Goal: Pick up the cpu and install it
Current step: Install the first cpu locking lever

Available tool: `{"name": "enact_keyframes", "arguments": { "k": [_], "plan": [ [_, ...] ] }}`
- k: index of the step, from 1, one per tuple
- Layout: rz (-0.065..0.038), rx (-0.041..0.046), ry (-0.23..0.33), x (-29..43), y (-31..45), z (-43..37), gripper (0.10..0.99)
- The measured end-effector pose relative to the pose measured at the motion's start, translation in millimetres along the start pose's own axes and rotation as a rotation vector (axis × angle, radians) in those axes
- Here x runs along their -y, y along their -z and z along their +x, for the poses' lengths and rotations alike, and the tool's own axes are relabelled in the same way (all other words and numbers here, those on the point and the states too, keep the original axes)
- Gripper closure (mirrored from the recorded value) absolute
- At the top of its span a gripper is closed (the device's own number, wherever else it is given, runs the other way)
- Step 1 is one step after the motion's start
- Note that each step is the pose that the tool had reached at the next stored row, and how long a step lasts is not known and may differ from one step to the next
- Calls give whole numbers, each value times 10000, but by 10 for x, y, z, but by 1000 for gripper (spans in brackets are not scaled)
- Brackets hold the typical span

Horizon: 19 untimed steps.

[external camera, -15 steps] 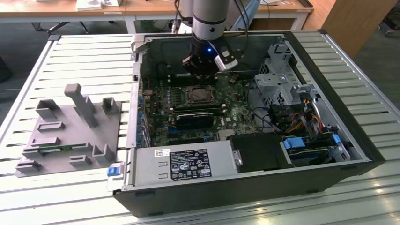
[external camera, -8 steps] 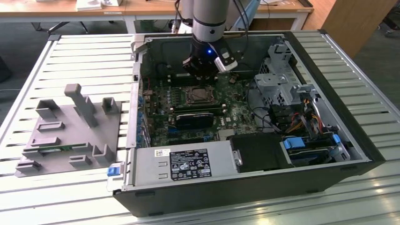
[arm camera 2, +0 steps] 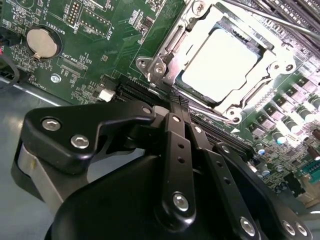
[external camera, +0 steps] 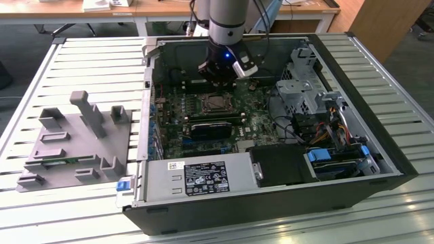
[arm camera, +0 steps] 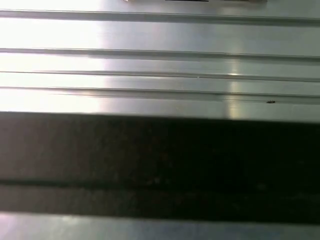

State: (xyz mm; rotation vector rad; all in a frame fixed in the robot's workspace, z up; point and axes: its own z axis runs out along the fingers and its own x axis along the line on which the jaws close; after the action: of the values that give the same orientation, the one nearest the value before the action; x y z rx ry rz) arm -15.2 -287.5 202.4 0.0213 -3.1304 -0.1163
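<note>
One open computer case [external camera: 379,168] lies on a slatted metal table [external camera: 88,61], its dark walls rising on every side of the green motherboard [external camera: 173,109], so the arm has room only from above. A wooden desk [external camera: 68,12] stands at the far edge of the room. On the exterior view's left a grey fixture block [external camera: 74,142] sits close beside the case. Cables and a drive cage [external camera: 308,86] crowd the case's right side. The gripper [external camera: 218,81] hangs just above the socket [external camera: 217,103]; its fingers are closed. In the second wrist view the cpu [arm camera 2: 220,62] lies seated inside the socket's metal frame [arm camera 2: 165,42].
</note>
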Motion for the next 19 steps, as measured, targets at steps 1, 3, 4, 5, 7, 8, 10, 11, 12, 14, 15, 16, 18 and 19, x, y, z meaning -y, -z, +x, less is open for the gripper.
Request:
{"name": "enact_keyframes", "arguments": {
  "k": [1,3,4,5,7,8,10,11,12,14,15,16,18,19],
  "plan": [
    [0,0,0,-1,11,0,980],
    [0,2,0,-2,15,0,980],
    [124,-1,0,-1,10,0,980],
    [179,-2,-1,-1,4,0,980],
    [244,-3,-1,0,-5,-1,980],
    [258,-3,0,0,-8,-1,980],
    [296,-3,-3,1,-16,0,980],
    [320,-4,-3,1,-21,0,980],
    [346,-6,-4,1,-25,0,980],
    [393,-7,-4,0,-32,0,980],
    [411,-5,-4,-1,-37,-1,980],
    [428,-6,-3,-2,-41,-1,980],
    [449,-9,-4,-4,-46,0,980],
    [450,-8,-4,-7,-49,0,980]
  ]
}}
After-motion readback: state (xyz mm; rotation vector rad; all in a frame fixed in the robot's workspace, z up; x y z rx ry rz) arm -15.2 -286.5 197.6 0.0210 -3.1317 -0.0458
